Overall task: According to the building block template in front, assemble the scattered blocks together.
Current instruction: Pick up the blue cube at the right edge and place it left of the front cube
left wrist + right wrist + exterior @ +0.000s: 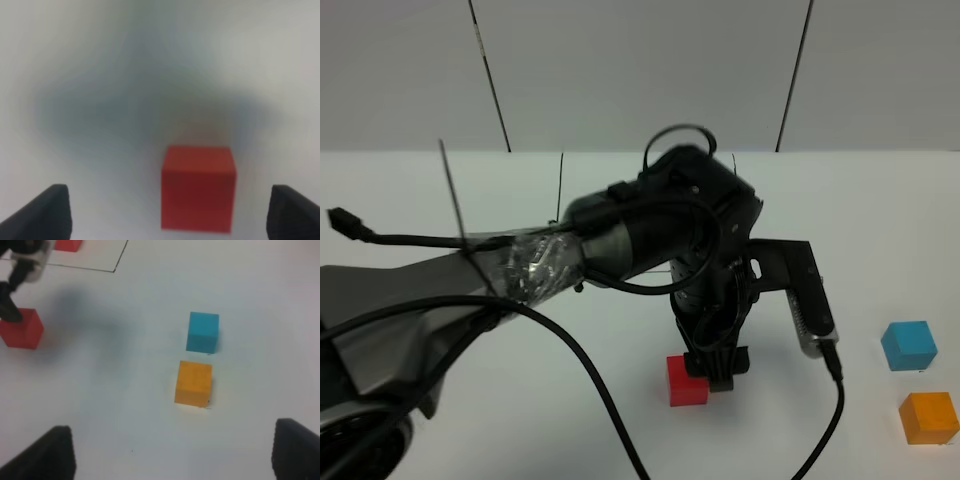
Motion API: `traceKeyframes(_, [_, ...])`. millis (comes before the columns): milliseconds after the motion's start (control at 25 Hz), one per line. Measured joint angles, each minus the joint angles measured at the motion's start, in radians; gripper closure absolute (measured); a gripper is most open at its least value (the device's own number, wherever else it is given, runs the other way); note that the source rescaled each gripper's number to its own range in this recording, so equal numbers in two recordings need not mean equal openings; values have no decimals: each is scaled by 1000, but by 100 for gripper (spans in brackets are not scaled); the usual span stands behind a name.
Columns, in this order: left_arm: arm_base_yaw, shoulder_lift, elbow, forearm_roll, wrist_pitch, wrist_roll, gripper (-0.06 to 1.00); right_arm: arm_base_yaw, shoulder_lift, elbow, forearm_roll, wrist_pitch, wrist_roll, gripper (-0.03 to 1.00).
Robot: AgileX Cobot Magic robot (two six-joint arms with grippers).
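Red cube [197, 187] sits on the table below the wide-open left claw [170, 202] tips; right claw [172, 455] wide open, empty.

You're working in a robot lab: white table [880, 200], plain white wall panels [640, 70] at twelve o'clock, a black line [75, 266] marked on the tabletop, loose cable [840, 392].
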Motion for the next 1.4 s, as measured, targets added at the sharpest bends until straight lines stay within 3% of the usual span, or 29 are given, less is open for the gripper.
traceKeyframes(120, [-7, -101, -88, 17, 94, -128, 9, 0, 0, 0, 1, 0, 0, 17])
traceKeyframes(240, [4, -250, -109, 105, 96, -375, 11, 0, 0, 0, 1, 0, 0, 17])
traceKeyframes(320, [34, -368, -109, 163, 96, -554, 12, 0, 0, 0, 1, 0, 0, 17])
traceKeyframes(440, [106, -546, -107, 251, 96, -708, 12, 0, 0, 0, 1, 0, 0, 17])
traceKeyframes(720, [263, -1014, 37, 316, 96, -792, 12, 0, 0, 0, 1, 0, 0, 17])
traceKeyframes(920, [291, -1349, 325, 330, 96, -864, 12, 0, 0, 0, 1, 0, 0, 17])
traceKeyframes(1080, [291, -1586, 599, 309, 96, -832, 12, 0, 0, 0, 1, 0, 0, 17])
traceKeyframes(1240, [291, -1803, 865, 223, 82, -813, 12, 0, 0, 0, 1, 0, 0, 17])
traceKeyframes(1400, [291, -2006, 1061, 65, -41, -742, 12, 0, 0, 0, 1, 0, 0, 17])
